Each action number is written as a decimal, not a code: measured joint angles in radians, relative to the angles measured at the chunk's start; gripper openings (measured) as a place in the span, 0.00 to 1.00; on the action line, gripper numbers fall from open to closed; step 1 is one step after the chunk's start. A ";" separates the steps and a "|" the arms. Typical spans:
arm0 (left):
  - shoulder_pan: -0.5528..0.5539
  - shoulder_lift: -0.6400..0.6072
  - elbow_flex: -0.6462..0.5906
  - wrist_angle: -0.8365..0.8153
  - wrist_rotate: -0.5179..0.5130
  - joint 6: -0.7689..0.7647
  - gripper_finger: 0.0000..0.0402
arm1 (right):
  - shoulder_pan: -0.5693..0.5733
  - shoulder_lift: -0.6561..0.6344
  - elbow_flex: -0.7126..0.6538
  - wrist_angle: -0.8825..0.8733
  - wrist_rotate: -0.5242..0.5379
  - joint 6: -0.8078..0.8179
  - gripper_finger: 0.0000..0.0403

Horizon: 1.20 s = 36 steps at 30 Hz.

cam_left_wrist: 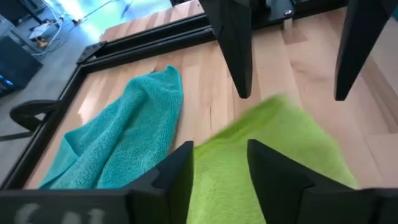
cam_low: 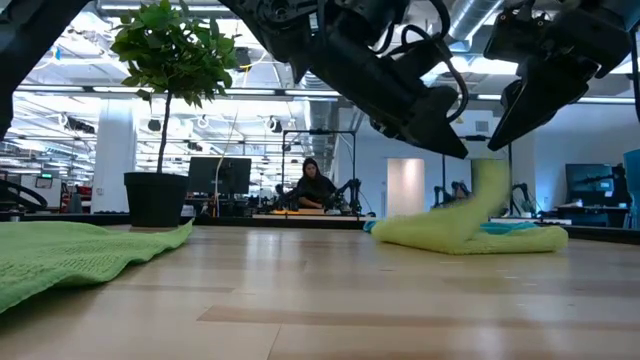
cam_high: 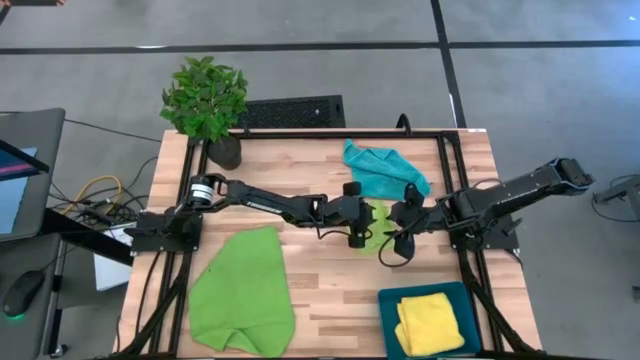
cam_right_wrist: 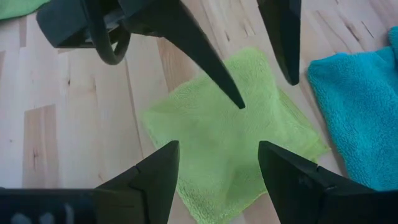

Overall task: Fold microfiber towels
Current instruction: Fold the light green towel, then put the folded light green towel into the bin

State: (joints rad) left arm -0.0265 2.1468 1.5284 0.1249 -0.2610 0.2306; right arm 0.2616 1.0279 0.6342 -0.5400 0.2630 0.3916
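Small lime green towel (cam_high: 376, 226) folded into a rough square, lying on the wooden table (cam_high: 330, 290) at its middle with one end up in the air, directly beneath both grippers, touched by neither. Left gripper (cam_high: 358, 238) hovering just over its left edge, fingers apart, nothing between them; right gripper (cam_high: 399, 247) hovering just over its right edge, fingers spread wide, likewise empty. Nubby, soft pile on the cloth, edges slightly uneven, one corner blurred in the low view. Turquoise towel (cam_high: 383, 168) crumpled just beyond it on the far side, plush and rumpled. Larger lime green towel (cam_high: 243, 295) spread loosely at near left, its near edge cut off. Yellow towel (cam_high: 430, 320) folded on a dark blue tray (cam_high: 388, 305) at near right, partly out of frame. Potted plant (cam_high: 208, 100) at far left corner. A person seated far behind, hard to make out.
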 joint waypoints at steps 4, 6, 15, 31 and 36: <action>-0.007 0.000 0.000 -0.003 0.001 0.047 0.40 | 0.000 0.000 0.000 -0.001 0.000 -0.002 0.61; -0.016 0.000 0.000 -0.035 -0.008 0.088 0.41 | 0.000 0.000 0.000 -0.002 0.000 -0.012 0.61; -0.079 -0.057 0.000 -0.290 -0.141 0.050 0.41 | 0.051 0.032 0.000 -0.008 -0.039 -0.231 0.61; -0.144 -0.120 0.000 -0.429 -0.137 -0.110 0.41 | 0.171 0.385 -0.019 0.013 0.061 -0.375 0.61; -0.151 -0.120 0.000 -0.422 -0.138 -0.113 0.41 | 0.171 0.457 -0.014 0.013 0.113 -0.398 0.61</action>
State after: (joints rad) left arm -0.1776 2.0266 1.5288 -0.2968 -0.3988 0.1181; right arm 0.4330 1.4849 0.6202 -0.5271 0.3763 -0.0060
